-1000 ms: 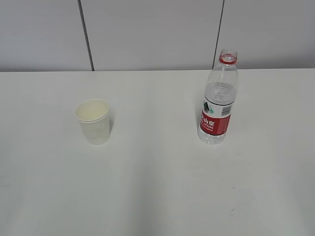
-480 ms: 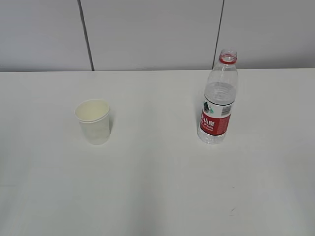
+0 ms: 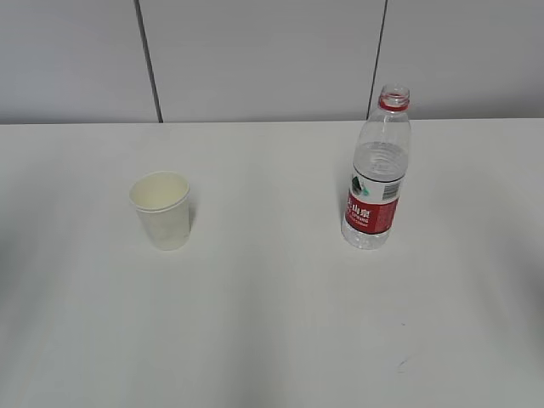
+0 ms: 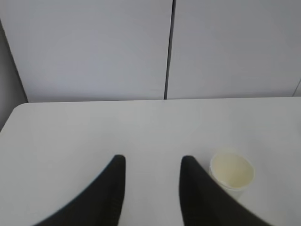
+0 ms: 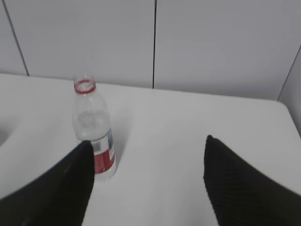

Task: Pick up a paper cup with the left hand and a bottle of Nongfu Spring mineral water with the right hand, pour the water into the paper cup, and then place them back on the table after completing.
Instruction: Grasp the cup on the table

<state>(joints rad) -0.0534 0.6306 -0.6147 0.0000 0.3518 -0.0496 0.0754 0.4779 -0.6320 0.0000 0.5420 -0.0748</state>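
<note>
A white paper cup (image 3: 161, 209) stands upright and empty on the white table (image 3: 272, 323), left of centre. An uncapped clear water bottle (image 3: 376, 172) with a red label stands upright to the right, partly filled with clear water. Neither arm shows in the exterior view. In the left wrist view my left gripper (image 4: 151, 160) is open and empty, with the cup (image 4: 231, 172) just right of its right finger. In the right wrist view my right gripper (image 5: 148, 141) is wide open and empty, with the bottle (image 5: 94, 129) beyond its left finger.
A grey panelled wall (image 3: 272, 59) runs behind the table's far edge. A small dark scuff mark (image 3: 403, 365) lies on the table near the front right. The table's rounded far corners show in both wrist views.
</note>
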